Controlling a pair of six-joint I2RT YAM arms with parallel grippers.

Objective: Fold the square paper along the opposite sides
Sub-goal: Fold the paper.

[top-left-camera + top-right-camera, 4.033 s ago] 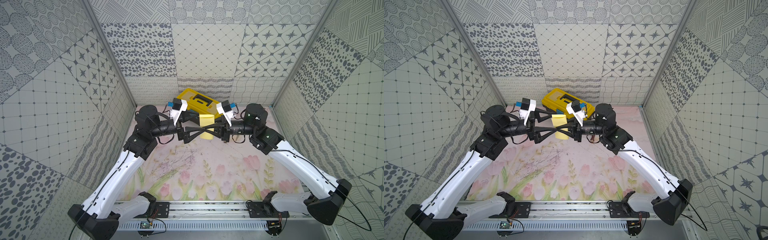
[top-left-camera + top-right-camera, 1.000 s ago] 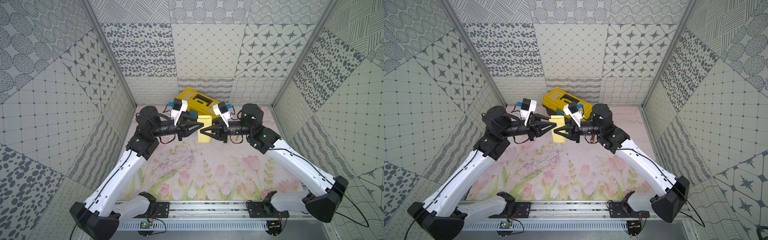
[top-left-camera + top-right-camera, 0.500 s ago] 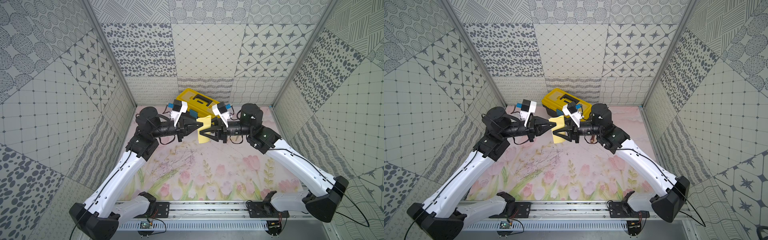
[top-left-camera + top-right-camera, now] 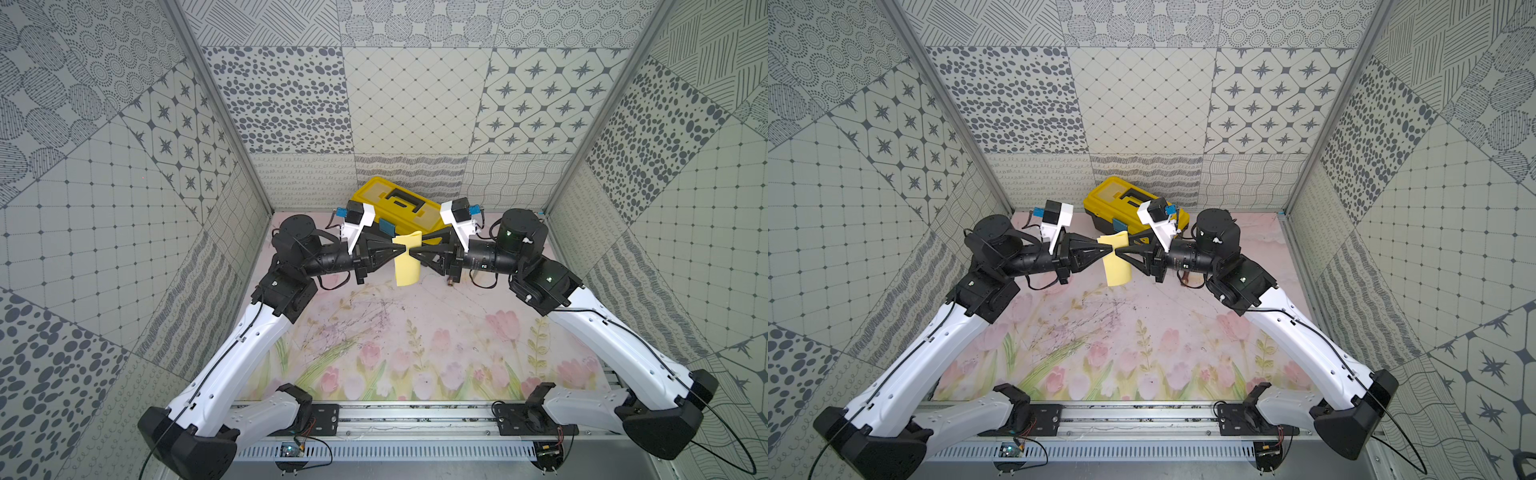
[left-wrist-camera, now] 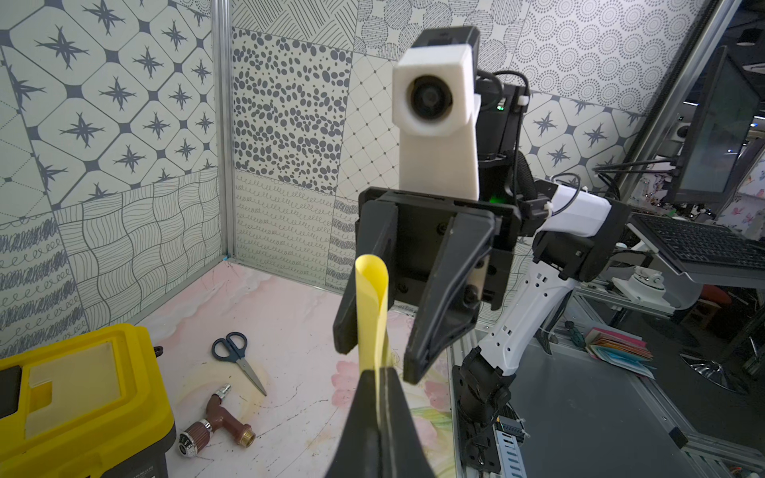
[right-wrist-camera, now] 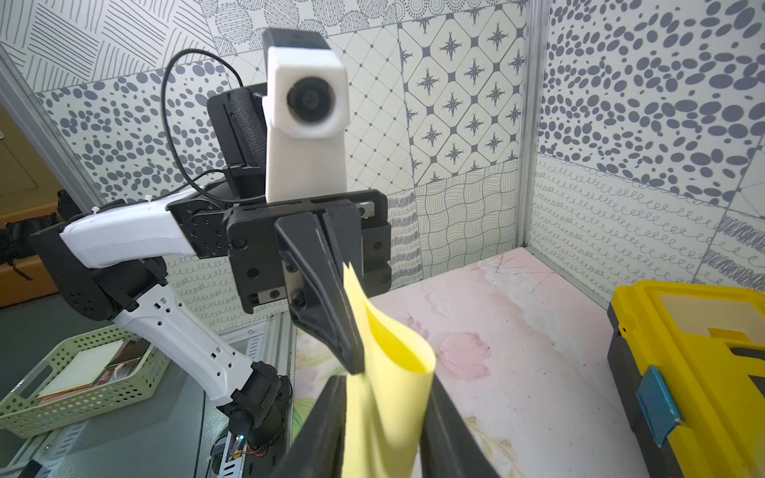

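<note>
The square paper [image 4: 406,269] hangs in the air just in front of the toolbox [image 4: 397,199], curled into a loop. The left gripper [image 5: 378,374] is clamped on it (both layers pinched together). The right gripper [image 5: 376,365] straddles the loop with its fingers apart.

Thin and smooth, the square paper [image 6: 389,397] is showing a matt finish and curling softly. The left gripper [image 4: 404,248] and right gripper [image 4: 412,252] are looking like matt black plastic, faintly ridged, under white plastic camera housings [image 5: 434,124]. The toolbox [image 5: 82,397] is catching light as smooth plastic with a slight sheen. The scissors [image 5: 238,358] are showing bright metal blades, and the tabletop [image 4: 415,332] is looking matt and scuffed.
</note>
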